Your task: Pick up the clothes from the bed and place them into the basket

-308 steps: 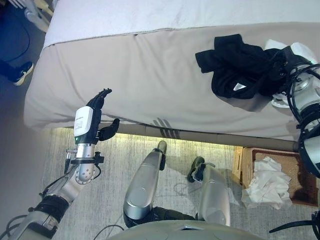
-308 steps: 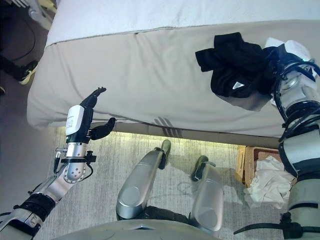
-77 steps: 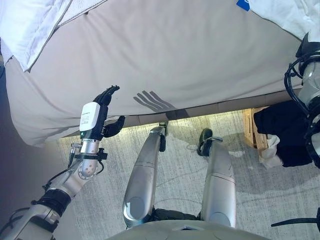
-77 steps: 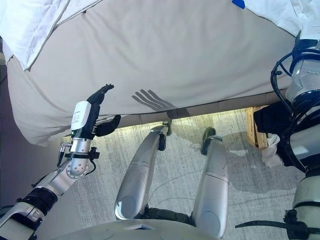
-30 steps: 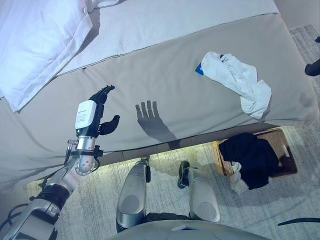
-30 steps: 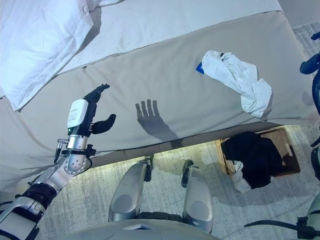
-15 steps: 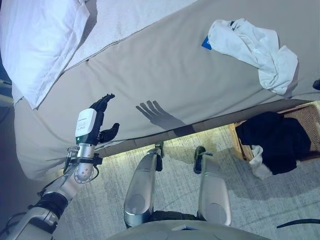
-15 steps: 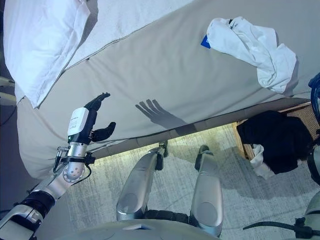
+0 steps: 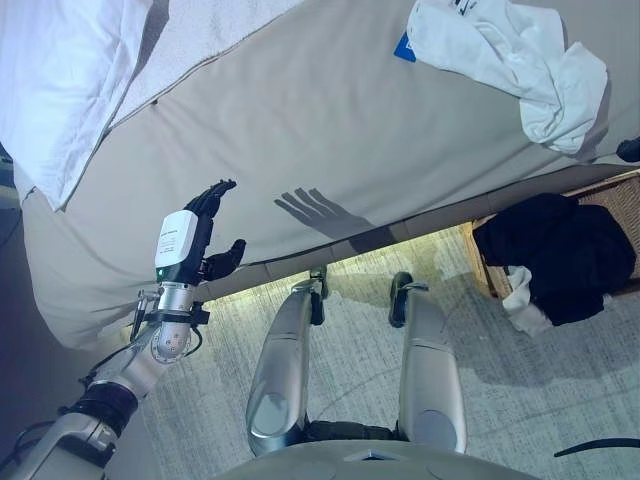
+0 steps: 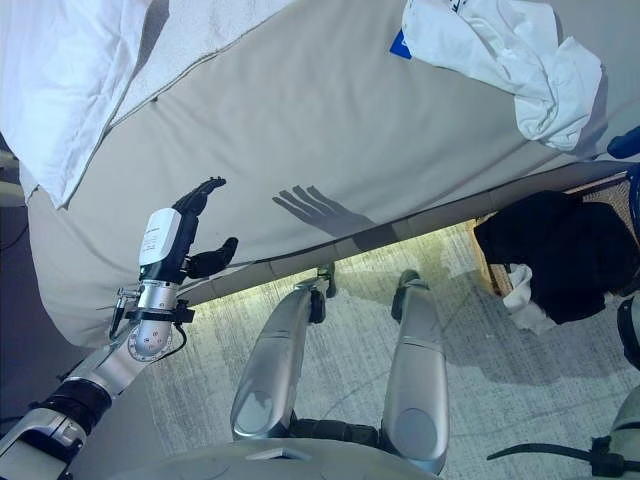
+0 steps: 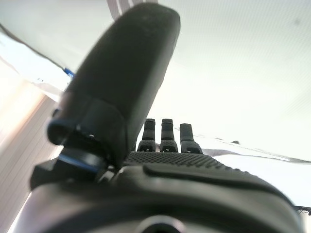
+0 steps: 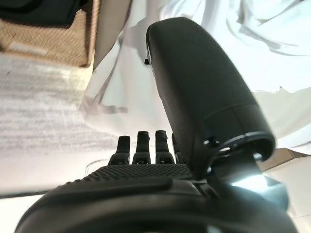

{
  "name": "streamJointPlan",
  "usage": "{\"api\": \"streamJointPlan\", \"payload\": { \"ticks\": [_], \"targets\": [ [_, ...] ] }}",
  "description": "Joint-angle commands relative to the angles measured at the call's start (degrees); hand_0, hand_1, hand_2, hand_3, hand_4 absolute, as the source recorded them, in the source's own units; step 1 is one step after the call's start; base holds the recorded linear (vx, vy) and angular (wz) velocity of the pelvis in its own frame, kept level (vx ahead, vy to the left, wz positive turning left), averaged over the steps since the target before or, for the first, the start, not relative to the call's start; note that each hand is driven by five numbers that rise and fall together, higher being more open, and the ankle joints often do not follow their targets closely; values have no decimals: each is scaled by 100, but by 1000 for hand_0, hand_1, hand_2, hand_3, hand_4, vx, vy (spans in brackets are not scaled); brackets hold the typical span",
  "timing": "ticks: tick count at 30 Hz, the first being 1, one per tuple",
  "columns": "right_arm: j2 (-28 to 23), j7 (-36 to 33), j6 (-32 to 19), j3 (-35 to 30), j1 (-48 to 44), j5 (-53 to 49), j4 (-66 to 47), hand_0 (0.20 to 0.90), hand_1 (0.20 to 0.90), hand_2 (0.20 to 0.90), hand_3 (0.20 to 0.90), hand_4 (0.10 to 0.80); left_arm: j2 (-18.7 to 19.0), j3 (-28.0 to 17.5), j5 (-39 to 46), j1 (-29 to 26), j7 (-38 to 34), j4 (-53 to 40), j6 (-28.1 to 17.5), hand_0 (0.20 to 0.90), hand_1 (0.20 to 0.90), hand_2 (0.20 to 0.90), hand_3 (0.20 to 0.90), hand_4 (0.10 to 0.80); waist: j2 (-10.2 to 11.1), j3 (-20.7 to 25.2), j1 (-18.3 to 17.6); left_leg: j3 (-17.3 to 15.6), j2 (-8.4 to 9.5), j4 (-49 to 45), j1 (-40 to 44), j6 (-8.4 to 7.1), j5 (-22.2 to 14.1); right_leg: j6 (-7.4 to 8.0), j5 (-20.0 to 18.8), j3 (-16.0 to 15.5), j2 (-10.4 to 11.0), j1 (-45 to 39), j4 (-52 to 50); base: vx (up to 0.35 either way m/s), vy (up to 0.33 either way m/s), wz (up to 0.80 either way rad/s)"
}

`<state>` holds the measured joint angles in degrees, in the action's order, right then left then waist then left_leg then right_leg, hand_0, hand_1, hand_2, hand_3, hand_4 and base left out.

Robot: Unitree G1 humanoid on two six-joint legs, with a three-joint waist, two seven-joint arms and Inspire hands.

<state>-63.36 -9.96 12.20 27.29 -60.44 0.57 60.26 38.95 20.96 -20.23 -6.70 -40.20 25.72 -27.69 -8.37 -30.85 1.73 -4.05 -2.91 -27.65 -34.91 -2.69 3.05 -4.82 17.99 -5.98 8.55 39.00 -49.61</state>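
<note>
Grey carpet point(image 9: 520, 380) runs under a wide bed point(image 9: 330, 130) with a taupe cover. Over the bed's near edge the left hand point(image 9: 200, 235) is raised, fingers straight and thumb spread, holding nothing. At the far right edge only a dark tip of the right hand point(image 9: 628, 150) shows in the head views; its wrist view shows straight fingers point(image 12: 146, 145), empty, above the bed's edge. White clothes point(image 9: 520, 55) lie crumpled on the bed near that hand. On the floor beside the bed, the wicker basket point(image 9: 478, 270) holds black clothes point(image 9: 560, 255) over a white piece point(image 9: 520, 310). White pillow point(image 9: 60, 70) lies at the far left.
</note>
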Motion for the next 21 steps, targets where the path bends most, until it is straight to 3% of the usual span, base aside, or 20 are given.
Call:
{"api": "streamJointPlan", "payload": {
  "ticks": [1, 20, 21],
  "targets": [
    [-390, -575, -381, -103, -615, -42, -344, 900, 900, 900, 900, 800, 194, -407, 165, 180, -309, -576, -193, 900, 900, 900, 900, 800, 22, 106, 35, -104, 203, -1478, 47, 240, -1139, -12, -282, -373, -146, -255, 281, 0, 0, 0],
    [1, -819, -491, 383, -1333, -211, -585, 900, 900, 900, 900, 800, 381, -562, 73, 213, -649, -1030, -286, 900, 900, 900, 900, 800, -39, 106, 378, 65, 320, -1915, -991, 369, -1371, -31, -187, -490, -62, 794, -449, 6, -30, 7],
    [21, -805, -476, 413, -1320, -199, -588, 900, 900, 900, 900, 800, 388, -541, 63, 239, -671, -1058, -292, 900, 900, 900, 900, 800, -43, 106, 385, 92, 334, -2024, -938, 345, -1571, 25, -7, -441, -67, 753, -581, 81, -27, 8]
  ]
}}
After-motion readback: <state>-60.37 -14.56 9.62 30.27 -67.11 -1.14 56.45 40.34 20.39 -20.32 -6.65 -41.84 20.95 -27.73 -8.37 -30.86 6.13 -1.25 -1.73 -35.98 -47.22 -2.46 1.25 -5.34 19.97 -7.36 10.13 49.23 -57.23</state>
